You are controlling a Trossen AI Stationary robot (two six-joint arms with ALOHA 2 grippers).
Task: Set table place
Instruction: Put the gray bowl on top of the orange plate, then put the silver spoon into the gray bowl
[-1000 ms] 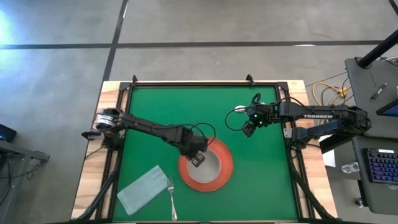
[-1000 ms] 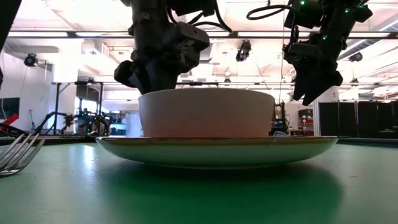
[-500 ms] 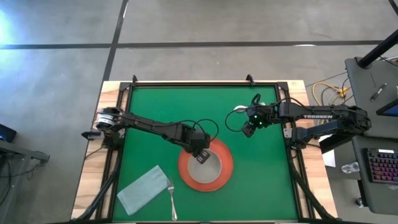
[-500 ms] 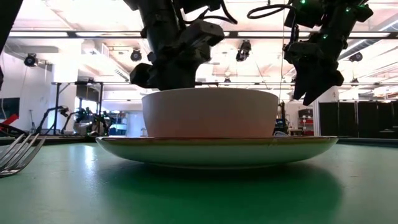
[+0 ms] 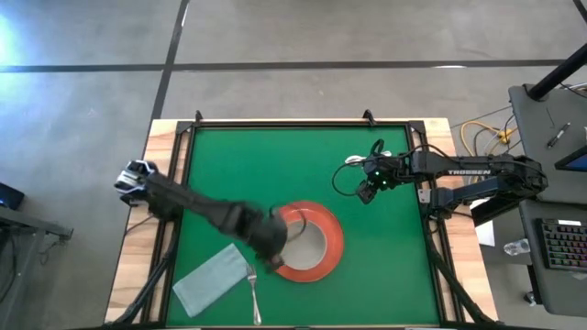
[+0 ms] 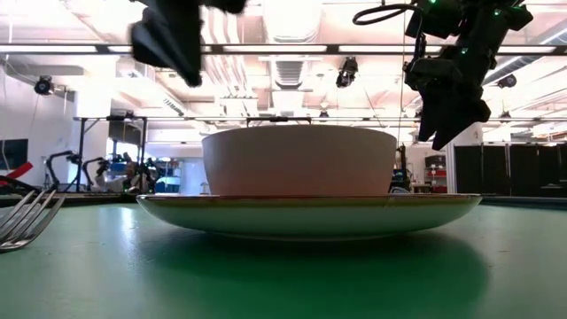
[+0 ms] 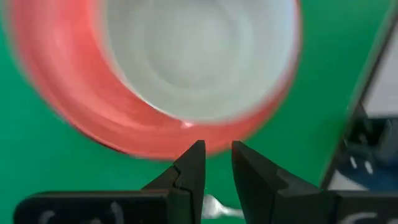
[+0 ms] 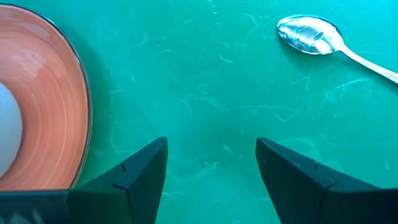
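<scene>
The orange-red plate lies flat on the green table, near the middle of its near half. The white bowl stands on its base in the plate. My left gripper is blurred; it hovers over the plate's left rim, above bowl height. Its fingers stand a narrow gap apart. My right gripper hangs open above the table, right of the plate. The silver spoon lies flat beyond it. The fork lies near the near edge.
A pale grey-green napkin lies flat left of the fork, near the near-left corner. The fork's tines show at the low view's left. Black rails and a wooden border frame the table. The far-left green area is bare.
My left gripper has left the bowl's left rim, risen, and swung quickly toward the table's near-left side. Before that, the bowl slid slightly on the plate; it now stands alone. My right arm has kept still.
</scene>
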